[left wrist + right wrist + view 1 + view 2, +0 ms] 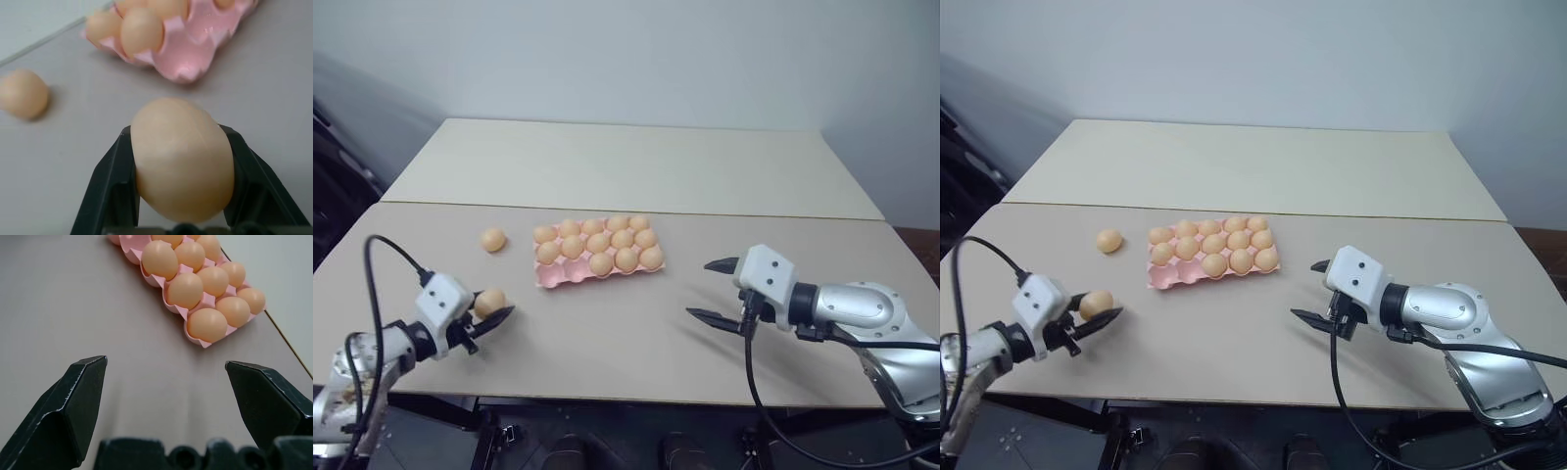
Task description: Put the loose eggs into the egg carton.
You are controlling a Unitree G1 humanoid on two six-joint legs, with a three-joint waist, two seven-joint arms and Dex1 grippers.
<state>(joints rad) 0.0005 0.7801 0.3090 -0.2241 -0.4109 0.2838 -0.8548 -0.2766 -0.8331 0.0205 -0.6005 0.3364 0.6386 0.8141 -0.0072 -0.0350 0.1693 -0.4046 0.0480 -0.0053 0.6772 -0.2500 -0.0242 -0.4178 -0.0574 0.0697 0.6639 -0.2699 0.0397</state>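
Observation:
The pink egg carton (548, 280) lies mid-table, most of its cups filled with pale orange eggs; its near-left corner cup looks vacant. One loose egg (492, 240) rests on the table just left of the carton. My left gripper (497, 313) is shut on another egg (182, 165), held a little above the table at the near left. My right gripper (713, 290) hangs open to the right of the carton, with nothing between its fingers (80, 396).
Two beige tables meet at a seam (705, 212) just behind the carton. The near table edge (607, 399) runs below both grippers. A black cable (382, 284) loops over my left arm.

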